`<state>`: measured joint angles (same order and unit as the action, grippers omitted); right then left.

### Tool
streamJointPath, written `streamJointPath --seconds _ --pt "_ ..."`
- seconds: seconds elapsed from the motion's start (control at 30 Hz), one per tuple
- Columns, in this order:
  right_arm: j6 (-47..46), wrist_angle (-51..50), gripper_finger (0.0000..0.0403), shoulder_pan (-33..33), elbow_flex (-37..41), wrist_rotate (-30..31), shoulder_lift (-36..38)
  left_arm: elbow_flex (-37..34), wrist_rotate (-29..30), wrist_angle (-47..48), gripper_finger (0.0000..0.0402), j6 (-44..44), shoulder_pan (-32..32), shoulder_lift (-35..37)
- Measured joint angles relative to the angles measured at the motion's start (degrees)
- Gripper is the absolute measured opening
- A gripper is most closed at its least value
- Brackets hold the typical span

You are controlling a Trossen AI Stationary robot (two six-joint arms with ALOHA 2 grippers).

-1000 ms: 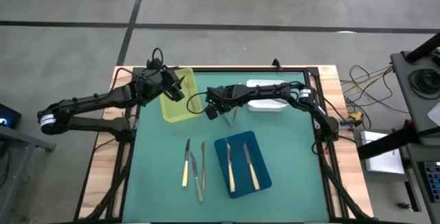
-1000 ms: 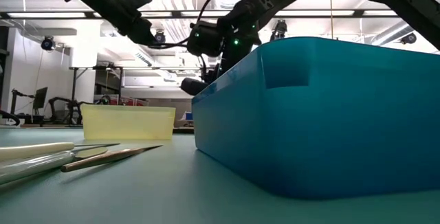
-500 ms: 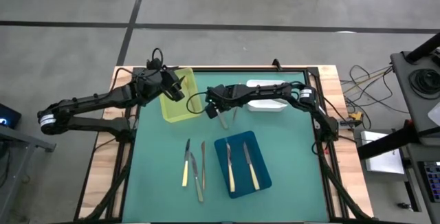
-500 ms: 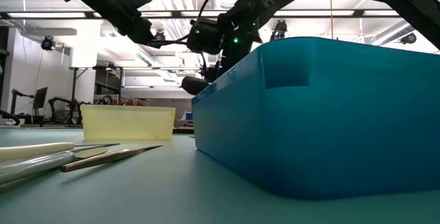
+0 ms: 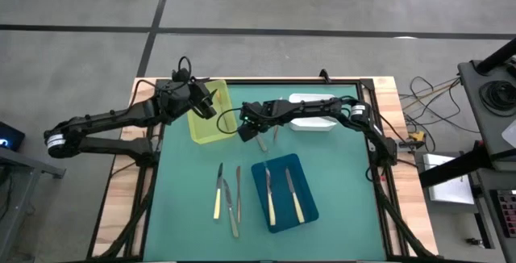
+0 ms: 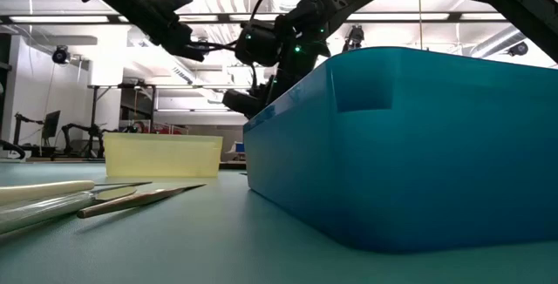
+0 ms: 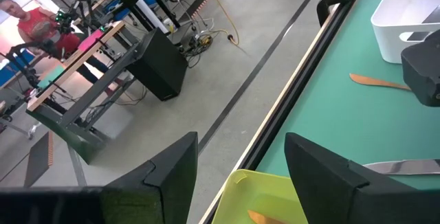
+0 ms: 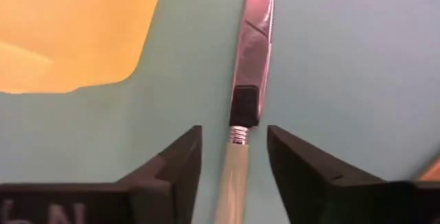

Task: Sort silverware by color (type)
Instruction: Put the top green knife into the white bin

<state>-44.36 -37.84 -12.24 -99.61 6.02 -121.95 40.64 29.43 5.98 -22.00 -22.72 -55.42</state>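
Observation:
My right gripper (image 8: 234, 138) is open above a knife (image 8: 251, 38) with a silver blade and a cream handle (image 8: 232, 176). The knife lies flat on the green mat beside the yellow tray (image 5: 208, 114). The fingers stand on either side of the handle, just behind the blade, and touch nothing. In the high view this gripper (image 5: 248, 132) is at mid-table and the knife (image 5: 261, 140) pokes out beside it. A gold-copper utensil (image 7: 375, 81) lies close by. My left gripper (image 5: 205, 104) hangs open over the yellow tray.
A blue tray (image 5: 310, 206) near the front holds two cream-handled knives (image 5: 294, 194). Left of it on the mat lie a cream-handled knife (image 5: 218, 194), a gold-copper piece (image 5: 239, 184) and a silver piece (image 5: 232, 210). A white tray (image 5: 313, 122) stands at the far right, under my right arm.
My right gripper has opened above the knife and tipped a little, staying over the same spot. The knife has shifted a little.

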Motion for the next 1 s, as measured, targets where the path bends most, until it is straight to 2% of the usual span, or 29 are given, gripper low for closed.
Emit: streamJointPath --seconds 0.17,0.37,0.47,0.83,0.9,1.0 --pt "0.3 0.7 0.0197 0.2 0.0 -0.2 -2.1 0.0 0.0 0.0 0.0200 0.0 0.0 0.0" --pt "0.7 1.0 0.0200 0.3 0.0 -0.3 -3.5 0.0 0.0 0.0 0.0200 0.0 0.0 0.0" --pt "0.7 0.8 0.0178 0.3 -0.1 0.0 -3.9 0.0 0.0 0.0 0.0200 0.0 0.0 0.0" --pt "0.5 0.0 0.0044 0.2 -0.1 0.2 -6.2 0.0 0.0 0.0 0.0200 0.0 0.0 0.0" --pt "0.5 -0.2 0.0029 0.2 -0.1 0.2 -6.3 0.0 0.0 0.0 0.0200 0.0 0.0 0.0" --pt "0.7 -0.3 0.0026 0.2 -0.1 0.2 -6.0 0.0 0.0 0.0 0.0200 0.0 0.0 0.0"
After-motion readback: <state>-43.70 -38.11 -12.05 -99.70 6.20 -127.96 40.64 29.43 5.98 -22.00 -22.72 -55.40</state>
